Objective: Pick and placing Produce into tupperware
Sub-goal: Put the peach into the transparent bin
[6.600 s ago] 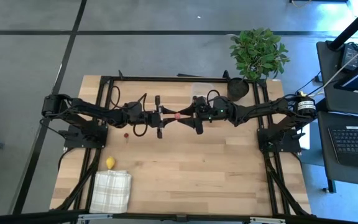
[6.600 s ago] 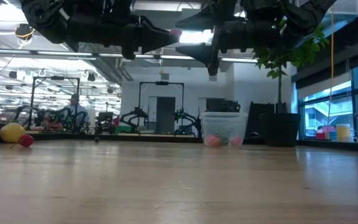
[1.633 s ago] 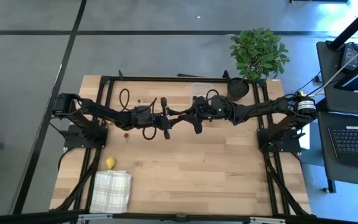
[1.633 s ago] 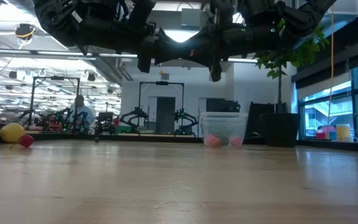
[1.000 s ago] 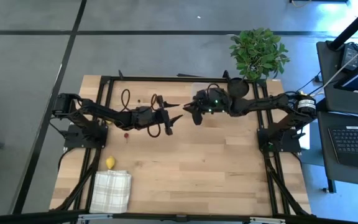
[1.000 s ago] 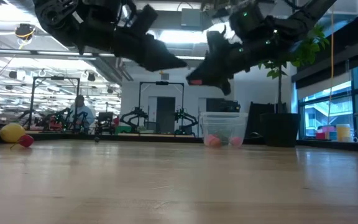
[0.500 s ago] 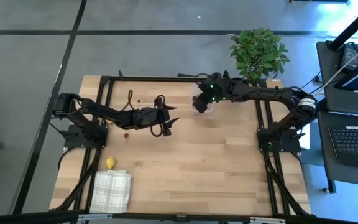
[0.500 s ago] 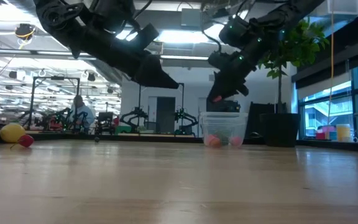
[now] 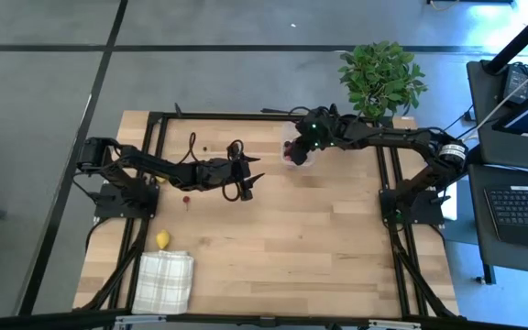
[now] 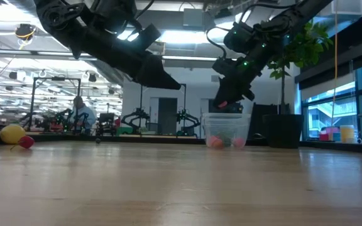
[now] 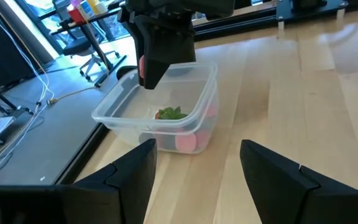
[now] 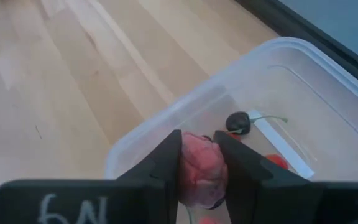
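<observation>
My right gripper [image 12: 199,163] is poised directly above the tupperware [image 12: 303,81], and its two dark fingers [image 12: 166,163] are clamped on a pinkish-red piece of produce [image 12: 199,169], one finger pressed against each side of it. The piece sits squeezed in a narrow gap, hanging over the open inside of the clear box rather than resting on anything. Below it, on the floor of the box, lies a dark cherry [image 12: 237,121] with a thin pale stem, and beside that a small red piece [image 12: 277,160] touching the bottom. From the low view my right gripper [image 10: 222,102] points down just above the rim of the tupperware [image 10: 226,130], which stands on the table [image 10: 181,182] close to the black pot [image 10: 284,130] of the leafy plant [image 9: 380,76]. My left gripper [image 11: 194,163] hangs over the middle of the table with its fingers spread wide apart and nothing between them, aimed at the tupperware [image 11: 166,118], where a red piece with a green leafy top [image 11: 171,114] shows through the clear wall. Well apart from the box, near the left edge, a yellow lemon [image 9: 162,239] lies just beside the white checked cloth [image 9: 165,280], and a small red berry [image 9: 185,197] sits alone on the wood close to my left arm.
</observation>
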`<move>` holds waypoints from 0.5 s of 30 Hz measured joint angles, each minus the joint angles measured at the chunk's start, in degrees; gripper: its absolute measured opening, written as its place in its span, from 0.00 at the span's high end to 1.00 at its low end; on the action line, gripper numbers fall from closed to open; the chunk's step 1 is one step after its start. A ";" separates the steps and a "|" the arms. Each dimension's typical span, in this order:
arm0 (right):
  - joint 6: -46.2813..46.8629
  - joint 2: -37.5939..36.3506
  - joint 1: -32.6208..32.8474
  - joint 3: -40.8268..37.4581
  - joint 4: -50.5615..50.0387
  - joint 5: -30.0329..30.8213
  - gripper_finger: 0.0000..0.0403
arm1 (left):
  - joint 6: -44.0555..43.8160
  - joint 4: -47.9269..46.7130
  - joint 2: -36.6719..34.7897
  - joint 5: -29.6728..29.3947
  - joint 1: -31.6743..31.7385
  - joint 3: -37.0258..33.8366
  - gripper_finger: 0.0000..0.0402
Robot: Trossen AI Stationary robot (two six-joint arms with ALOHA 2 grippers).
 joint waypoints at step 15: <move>0.02 0.00 -0.02 -0.04 0.24 2.88 0.75 | 0.09 -1.22 0.00 0.00 0.00 0.02 0.44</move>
